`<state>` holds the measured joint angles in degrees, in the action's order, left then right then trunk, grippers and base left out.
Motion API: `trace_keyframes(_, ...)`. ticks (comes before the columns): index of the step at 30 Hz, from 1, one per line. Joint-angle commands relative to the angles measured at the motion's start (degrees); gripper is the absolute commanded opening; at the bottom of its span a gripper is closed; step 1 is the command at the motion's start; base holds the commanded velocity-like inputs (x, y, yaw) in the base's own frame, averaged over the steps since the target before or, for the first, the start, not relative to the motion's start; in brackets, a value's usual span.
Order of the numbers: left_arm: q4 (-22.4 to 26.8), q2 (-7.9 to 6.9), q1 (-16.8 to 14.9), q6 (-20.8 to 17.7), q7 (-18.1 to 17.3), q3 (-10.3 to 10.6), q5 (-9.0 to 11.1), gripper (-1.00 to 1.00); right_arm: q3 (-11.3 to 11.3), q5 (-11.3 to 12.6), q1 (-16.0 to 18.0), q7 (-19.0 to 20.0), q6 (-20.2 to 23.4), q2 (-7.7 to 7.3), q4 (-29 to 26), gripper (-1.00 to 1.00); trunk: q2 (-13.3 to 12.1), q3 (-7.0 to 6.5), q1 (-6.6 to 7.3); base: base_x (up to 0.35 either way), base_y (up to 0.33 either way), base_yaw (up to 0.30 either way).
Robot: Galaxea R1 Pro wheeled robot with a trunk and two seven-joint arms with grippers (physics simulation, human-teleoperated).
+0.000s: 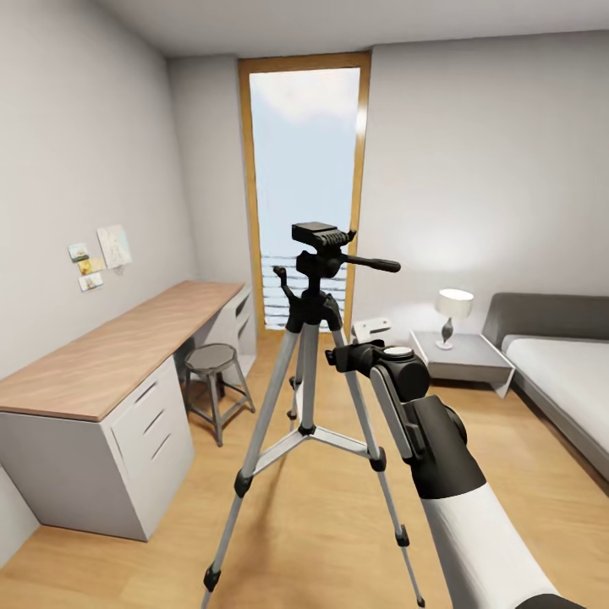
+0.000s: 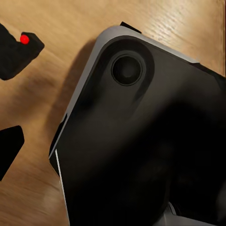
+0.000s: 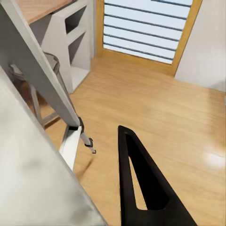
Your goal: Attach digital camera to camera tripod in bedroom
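tripod (image 1: 309, 355) stands mid-floor; desk (image 1: 110, 355) and stool (image 1: 211, 359) left, bed (image 1: 562, 372) right, window (image 1: 304, 186) behind.

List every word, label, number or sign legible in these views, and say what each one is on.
No text can be read in any view.
Papers pinned to the wall above the desk: too small and blurred to read.
Camera tripod: no legible brand or marking.
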<state>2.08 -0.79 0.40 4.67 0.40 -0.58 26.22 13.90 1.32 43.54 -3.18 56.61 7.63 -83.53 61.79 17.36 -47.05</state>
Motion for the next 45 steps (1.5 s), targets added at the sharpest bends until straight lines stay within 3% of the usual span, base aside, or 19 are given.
trace_keyframes(1,0.12,0.00,0.03,0.06,0.07,-0.05,0.15,1.00,0.07,0.19,0.06,-0.30,0.25,0.01,-0.05,-1.00,0.03,0.06,-0.03,0.290,-0.147,0.000)
trace_keyframes(45,0.12,0.00,0.04,-0.19,0.11,-0.12,0.15,1.00,0.25,0.18,0.06,-0.42,0.23,0.01,-0.05,-1.00,0.03,0.06,-0.03,0.287,-0.142,0.000)
